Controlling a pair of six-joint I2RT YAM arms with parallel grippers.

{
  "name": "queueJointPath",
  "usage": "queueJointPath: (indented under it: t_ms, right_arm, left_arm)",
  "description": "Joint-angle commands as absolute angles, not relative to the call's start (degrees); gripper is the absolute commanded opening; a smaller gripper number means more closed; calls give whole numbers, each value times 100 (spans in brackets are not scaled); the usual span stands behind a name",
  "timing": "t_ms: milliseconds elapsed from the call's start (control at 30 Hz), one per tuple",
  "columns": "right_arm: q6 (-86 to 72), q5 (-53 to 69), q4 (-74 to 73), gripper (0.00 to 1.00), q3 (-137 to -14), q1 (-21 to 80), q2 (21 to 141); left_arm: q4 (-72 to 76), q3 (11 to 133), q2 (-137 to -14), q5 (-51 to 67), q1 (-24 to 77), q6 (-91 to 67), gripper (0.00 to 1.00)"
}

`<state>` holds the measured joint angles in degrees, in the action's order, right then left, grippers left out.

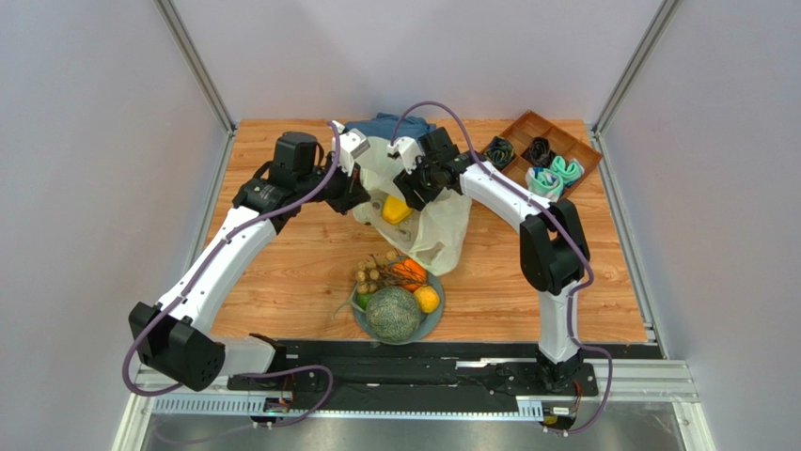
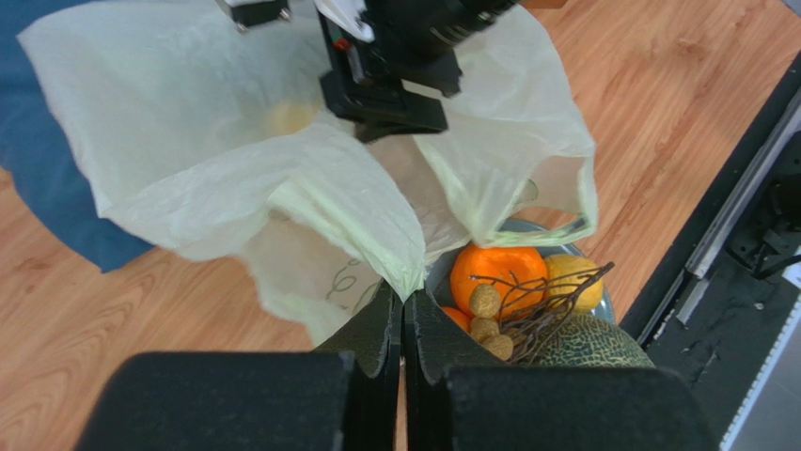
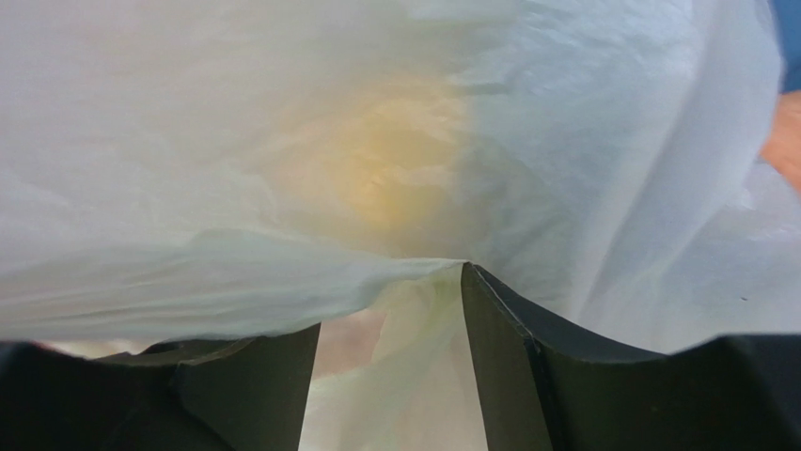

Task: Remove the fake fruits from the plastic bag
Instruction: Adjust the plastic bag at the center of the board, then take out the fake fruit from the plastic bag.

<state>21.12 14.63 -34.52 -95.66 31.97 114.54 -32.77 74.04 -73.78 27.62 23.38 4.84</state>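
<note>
My left gripper (image 2: 404,299) is pressed together on a fold of the bag (image 2: 188,122). The film is pinched right at the fingertips and held up off the table (image 1: 282,272). My right gripper (image 3: 390,301) has its jaws apart. A ridge of bag film lies across the gap and touches the tip of one finger, but nothing is squeezed between them.

The two grippers face each other across the bag, with the right one lower than my left fingertips. The bag hangs between them. A yellow piece (image 3: 395,160) glows through the film straight ahead of my right fingers, inside the bag.

Close below my left fingers, to their right, sits a plate (image 1: 432,322). On it are the melon (image 2: 592,346), oranges (image 2: 498,272) and tan pieces (image 2: 485,301) on twigs, all outside the bag. A blue cloth (image 2: 38,122) lies beyond my left fingers to their left, under the bag's far side.
</note>
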Motion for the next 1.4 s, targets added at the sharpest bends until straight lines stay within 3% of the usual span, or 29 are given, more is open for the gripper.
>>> queueJointPath:
  t_ms: [0,233,667,833,1067,1367]
  right_arm:
    - [1819,687,-3367,63,-10177,3076,11741]
    - [1539,-185,-3023,66,-10449,2699,11927]
    - [-8,2159,-3401,74,-9396,2777,10020]
    - [-605,2575,-3875,70,-9764,2900,10607]
    - [-2799,2497,-3551,70,-9668,2874,11258]
    - [-3876,2216,-3392,83,-10510,2874,12216]
  left_arm:
    - [-3050,7514,-7549,3111,2312,62,0]
    - [-2979,7743,-7866,3208,2312,-211,0]
    - [-2830,8217,-8525,2839,2312,-360,0]
    - [-2690,8463,-8832,2856,2312,-712,0]
    - [-2742,8763,-8947,2795,2320,-738,0]
    - [-2576,8324,-8271,3190,2312,-1344,0]
